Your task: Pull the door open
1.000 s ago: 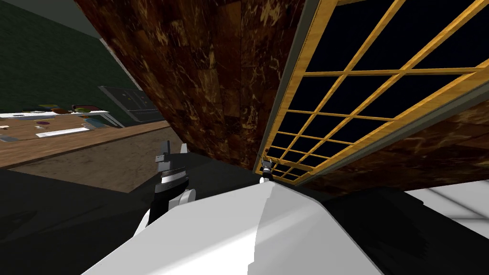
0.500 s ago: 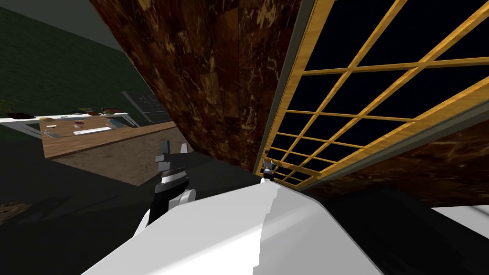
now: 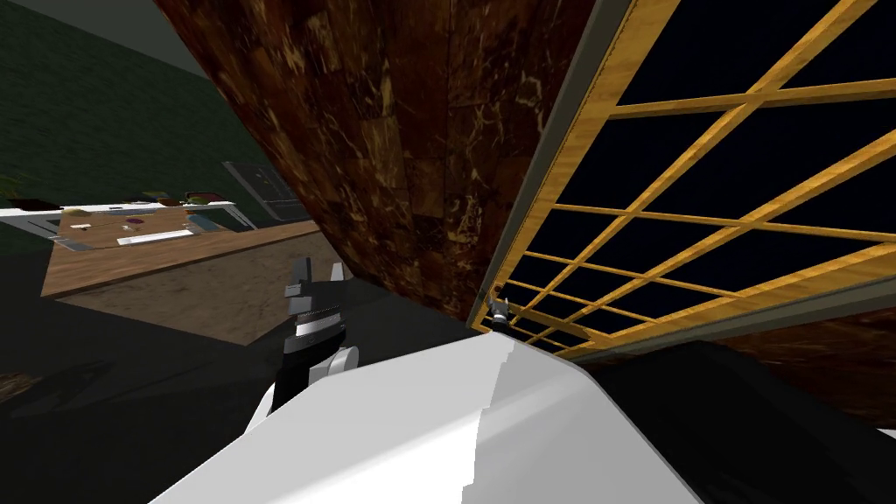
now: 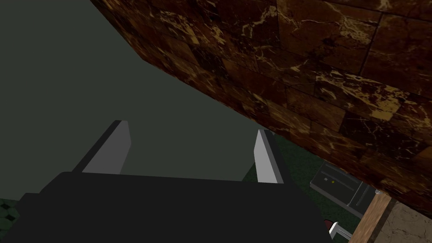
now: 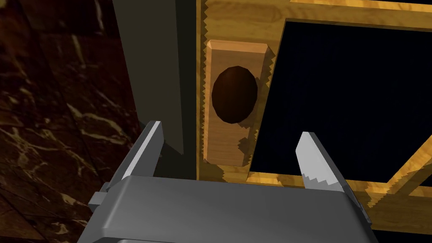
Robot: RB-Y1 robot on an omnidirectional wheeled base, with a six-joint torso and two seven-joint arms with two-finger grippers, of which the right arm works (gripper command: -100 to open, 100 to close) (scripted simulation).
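Right end effector (image 5: 230,130) points, fingers apart, at dark knob (image 5: 234,93).

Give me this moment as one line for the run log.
step: approach | right gripper: open, facing dark knob on wooden door, ungripped | left gripper: open, idle beside brown wall

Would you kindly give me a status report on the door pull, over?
Left gripper open, idle. Right gripper open, facing dark knob on wooden lattice door, not gripped. Grey door frame close beside one finger.

Left gripper (image 4: 190,136) has thin grey blades on a black box.
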